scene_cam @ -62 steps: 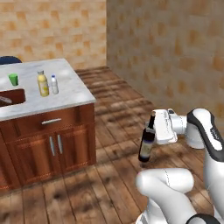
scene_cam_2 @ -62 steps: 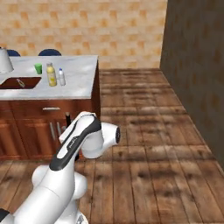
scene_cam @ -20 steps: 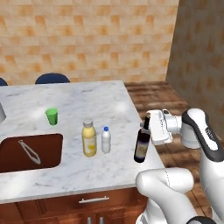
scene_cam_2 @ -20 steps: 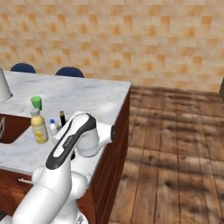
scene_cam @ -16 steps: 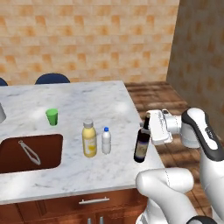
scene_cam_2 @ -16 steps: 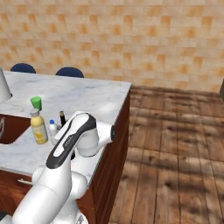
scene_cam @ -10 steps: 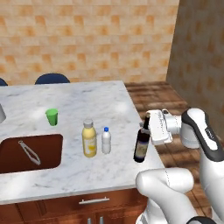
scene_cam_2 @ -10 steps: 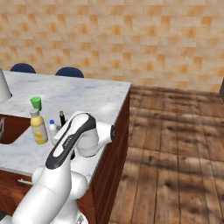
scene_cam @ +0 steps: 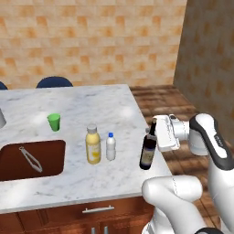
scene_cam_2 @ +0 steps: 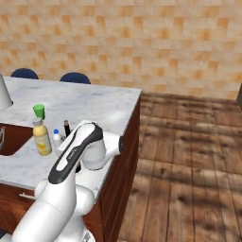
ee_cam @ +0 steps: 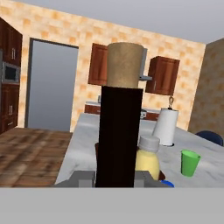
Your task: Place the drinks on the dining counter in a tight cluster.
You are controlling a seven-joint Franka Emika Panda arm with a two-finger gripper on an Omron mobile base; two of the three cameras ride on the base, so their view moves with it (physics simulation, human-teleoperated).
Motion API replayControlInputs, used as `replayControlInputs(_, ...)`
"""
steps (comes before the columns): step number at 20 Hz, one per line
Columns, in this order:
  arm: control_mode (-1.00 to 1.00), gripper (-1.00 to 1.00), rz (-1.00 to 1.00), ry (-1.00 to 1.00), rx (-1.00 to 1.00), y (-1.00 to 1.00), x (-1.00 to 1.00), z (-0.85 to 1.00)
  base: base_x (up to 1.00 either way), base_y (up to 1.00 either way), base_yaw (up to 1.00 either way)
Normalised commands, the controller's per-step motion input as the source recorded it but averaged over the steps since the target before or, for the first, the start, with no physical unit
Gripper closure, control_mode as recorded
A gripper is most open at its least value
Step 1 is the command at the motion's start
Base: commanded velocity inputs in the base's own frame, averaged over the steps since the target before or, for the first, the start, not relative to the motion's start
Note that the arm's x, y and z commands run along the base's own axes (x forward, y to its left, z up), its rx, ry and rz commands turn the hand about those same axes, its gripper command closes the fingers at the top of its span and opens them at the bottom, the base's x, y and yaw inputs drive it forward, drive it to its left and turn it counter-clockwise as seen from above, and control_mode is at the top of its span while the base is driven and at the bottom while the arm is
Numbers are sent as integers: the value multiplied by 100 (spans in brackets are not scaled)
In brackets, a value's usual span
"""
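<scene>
My gripper (scene_cam: 153,137) is shut on the neck of the tall dark wine bottle (scene_cam: 147,152), which hangs upright over the right edge of the dining counter (scene_cam: 96,106). In the hand view the wine bottle (ee_cam: 119,131) rises between the fingertips with its cork-coloured top up. The yellow juice bottle (scene_cam: 93,145) and the small white bottle (scene_cam: 110,147) stand side by side on the marble, a short way left of the held bottle. From the right, the juice bottle (scene_cam_2: 41,137) and white bottle (scene_cam_2: 56,137) show beside my arm, and the wine bottle (scene_cam_2: 66,127) is mostly hidden behind it.
A small green cup (scene_cam: 54,121) stands behind the bottles. The brown sink (scene_cam: 9,165) at the left holds tongs (scene_cam: 29,158). A white paper-towel roll (ee_cam: 166,127) stands at the counter's far end. Blue chair backs (scene_cam: 54,81) line the far side. Wooden floor lies right.
Since about three seconds ago the base has driven up to the counter, with the wine bottle held throughout. Over the last second nothing has visibly moved.
</scene>
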Motion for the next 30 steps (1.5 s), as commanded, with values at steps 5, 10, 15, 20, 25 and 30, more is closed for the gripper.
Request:
replayControlInputs(5,-100,100,1,1,0,-1,26,-1,6,0,1)
replayControlInputs(10,-100,100,8,0,1,-1,59,-3,0,0,0)
replayControlInputs(15,-100,100,13,0,4,0,63,-7,0,0,0)
replayControlInputs(20,-100,100,15,0,0,1,54,-22,0,0,0)
replayControlInputs(25,-100,100,9,-1,0,8,52,-28,0,0,0)
replayControlInputs(30,-100,100,3,0,0,20,47,-25,0,0,0)
